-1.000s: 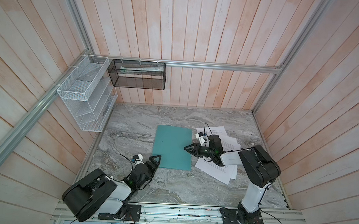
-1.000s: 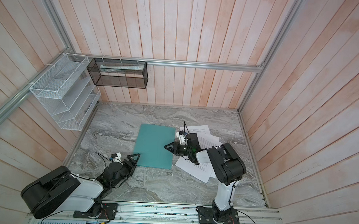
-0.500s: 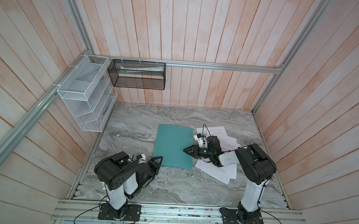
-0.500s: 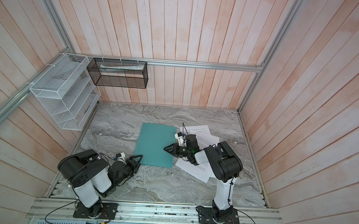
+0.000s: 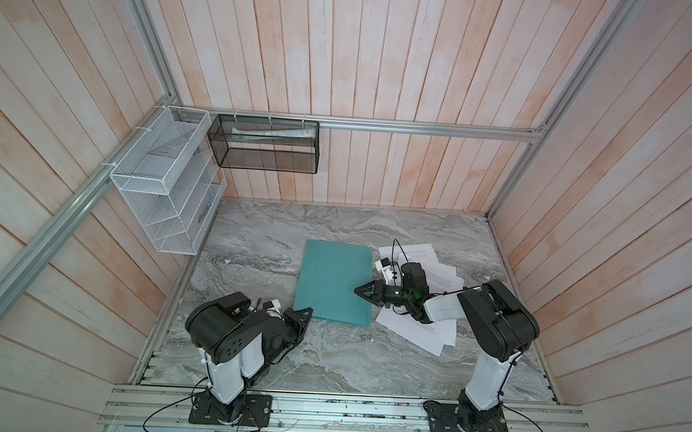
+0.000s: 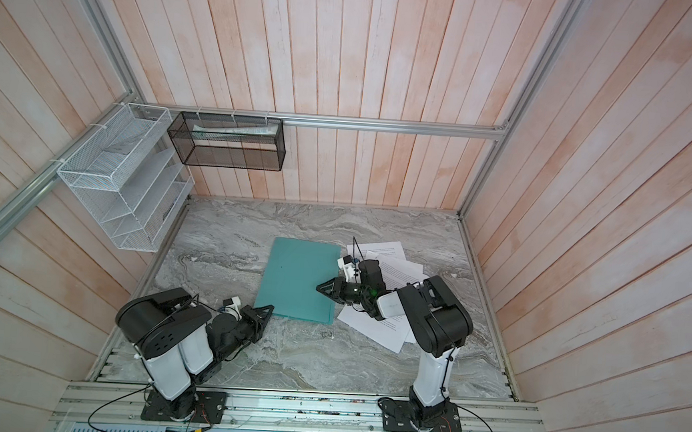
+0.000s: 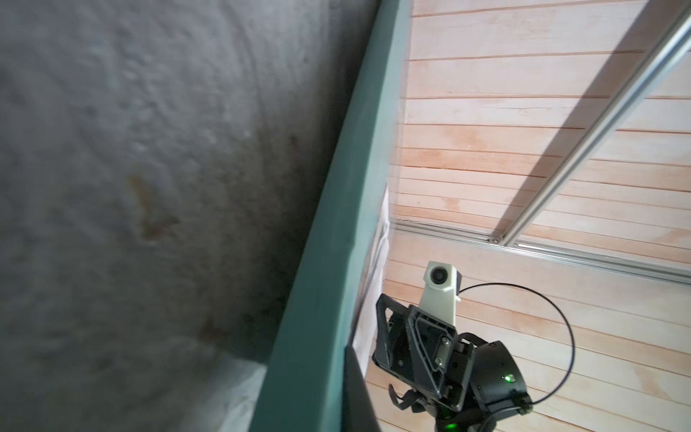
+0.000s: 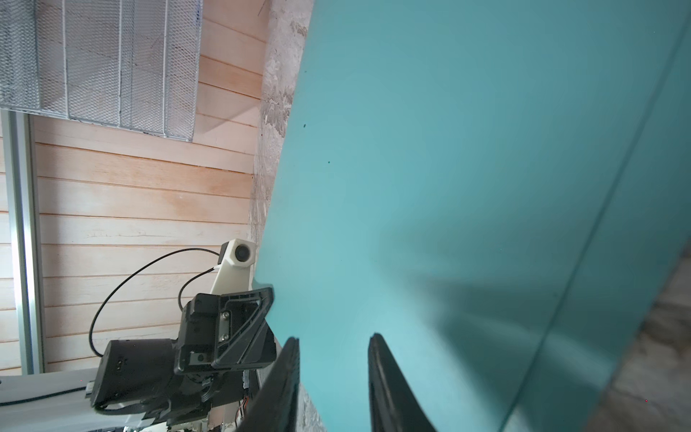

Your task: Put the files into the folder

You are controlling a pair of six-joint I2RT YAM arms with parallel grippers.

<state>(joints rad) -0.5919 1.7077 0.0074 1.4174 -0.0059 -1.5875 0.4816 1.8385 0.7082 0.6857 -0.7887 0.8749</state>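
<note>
The teal folder [image 5: 332, 274] [image 6: 294, 276] lies flat and closed on the marble table. My left gripper [image 5: 306, 312] [image 6: 267, 309] is at its near-left corner and shut on that corner. In the left wrist view one dark finger [image 7: 355, 389] presses against the folder's edge [image 7: 336, 224]. My right gripper [image 5: 358, 291] [image 8: 334, 338] rests low over the folder's right part [image 8: 448, 149], open, with bare teal cover between its fingers. The files [image 5: 440, 273] [image 6: 395, 266], white printed sheets, lie fanned out to the right of the folder, partly under the right arm.
A white wire rack [image 5: 163, 187] hangs on the left wall. A black mesh basket [image 5: 265, 149] hangs on the back wall above the table. Wooden walls close in three sides. Both arm bases stand on the front rail [image 5: 343, 408].
The left arm has swung its shoulder in and upright, and its gripper has shut at the folder's near-left corner. The right gripper has narrowed a little and stays over the folder.
</note>
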